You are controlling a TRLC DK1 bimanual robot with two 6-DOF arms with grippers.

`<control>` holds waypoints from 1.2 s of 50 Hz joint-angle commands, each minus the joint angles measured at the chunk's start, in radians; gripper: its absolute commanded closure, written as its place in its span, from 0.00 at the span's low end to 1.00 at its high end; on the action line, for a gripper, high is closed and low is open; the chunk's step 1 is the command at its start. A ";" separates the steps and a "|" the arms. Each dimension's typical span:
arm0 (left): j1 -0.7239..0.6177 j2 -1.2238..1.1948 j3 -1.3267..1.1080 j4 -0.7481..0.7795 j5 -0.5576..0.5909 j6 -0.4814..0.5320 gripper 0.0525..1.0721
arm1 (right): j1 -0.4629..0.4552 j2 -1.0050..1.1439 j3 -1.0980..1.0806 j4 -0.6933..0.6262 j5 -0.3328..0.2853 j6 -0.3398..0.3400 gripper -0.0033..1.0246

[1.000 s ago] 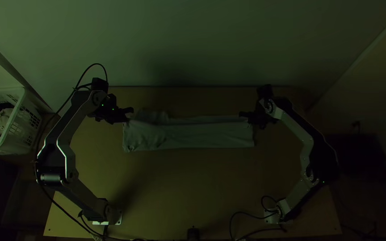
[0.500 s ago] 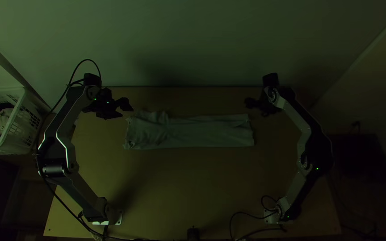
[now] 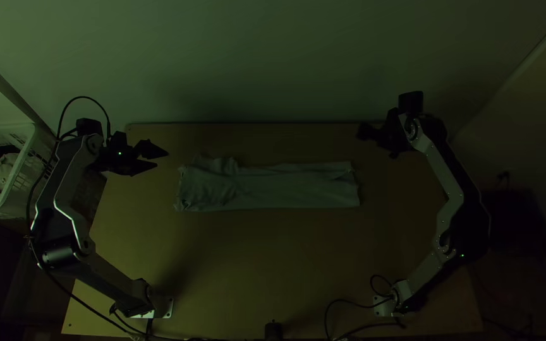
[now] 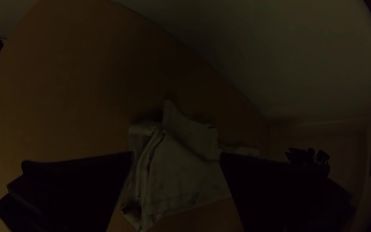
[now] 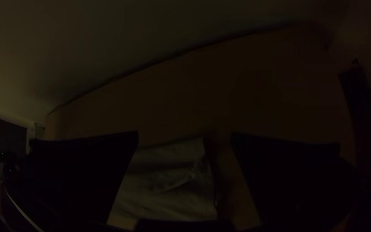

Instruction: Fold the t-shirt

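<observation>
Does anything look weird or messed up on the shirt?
Yes, a little. The shirt lies in a long strip, but near its left end a rumpled flap sticks out past the far edge, so that side isn't straight. The right end has a small crumple too.

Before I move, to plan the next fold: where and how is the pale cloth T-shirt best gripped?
Probably by its right short end, with the open right gripper coming from the right and pinching the edge: the T-shirt lies as a long strip, fairly straight there but rumpled at its left end.
</observation>
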 commanded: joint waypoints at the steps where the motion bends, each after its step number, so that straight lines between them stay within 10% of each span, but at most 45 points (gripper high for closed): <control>1: 0.038 -0.032 -0.088 0.016 0.044 0.079 0.04 | -0.008 -0.069 0.024 0.009 -0.012 -0.013 0.04; 23: 0.124 0.046 -0.280 0.052 0.145 0.320 0.04 | -0.014 -0.224 -0.009 -0.015 -0.007 -0.064 0.04; 60: -0.120 0.152 -0.367 0.256 0.144 0.108 0.04 | 0.017 -0.355 -0.152 -0.023 0.027 -0.094 0.04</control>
